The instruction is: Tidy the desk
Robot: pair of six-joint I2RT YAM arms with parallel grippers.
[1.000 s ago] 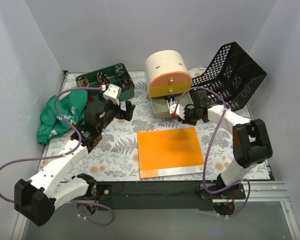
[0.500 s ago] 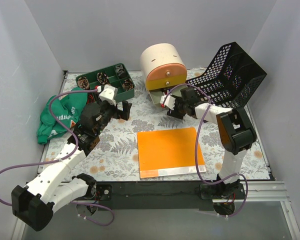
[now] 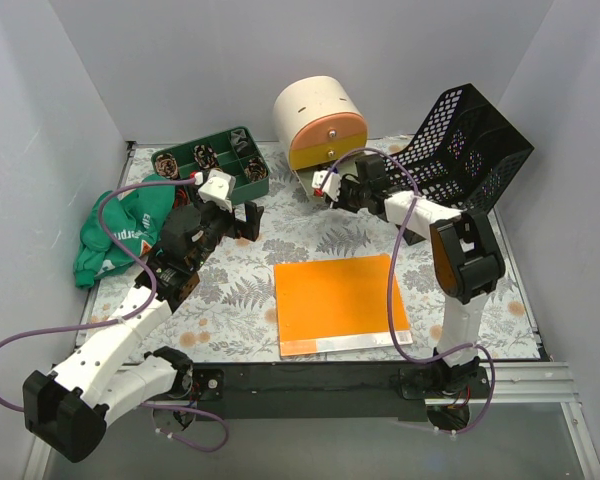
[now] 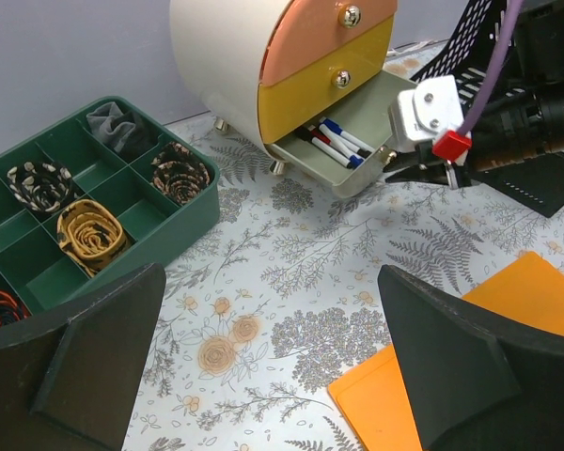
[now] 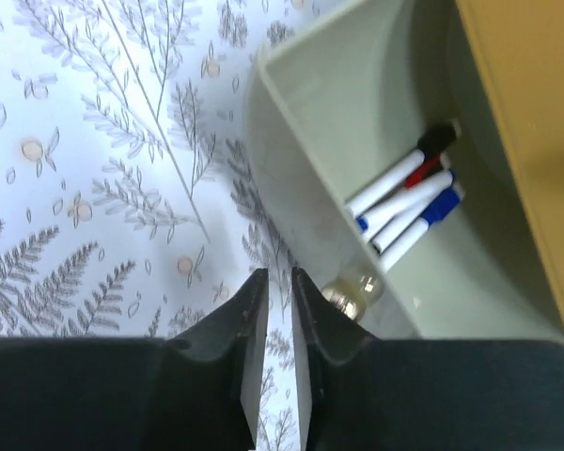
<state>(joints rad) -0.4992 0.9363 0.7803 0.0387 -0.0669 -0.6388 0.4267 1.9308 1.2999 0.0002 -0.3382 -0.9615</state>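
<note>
The desk, all fern-and-flower print, is stretching across the whole floor of the grey-walled booth, its black front edge running just ahead of the two arm bases. The right gripper is reaching to the back of it, hanging low over the print at the front of the bottom drawer, which is standing pulled out of the round cream drawer unit. Its fingers are drawn nearly together, only a sliver of tabletop showing between them, pinching nothing. The drawer's shiny knob is sitting just beside one fingertip, and whether it is touching I cannot tell. Blue, red and black-capped markers are lying in that drawer. The left gripper is hovering over bare print nearer the middle, its black fingers spread wide with nothing between them, facing the drawer unit. The green compartment tray is sitting at the back left with coiled items in its cells. A green cloth is bunching against the left wall, and the black mesh basket is tilting up at the back right. The orange folder is lying flat near the front, well apart from both grippers.
</note>
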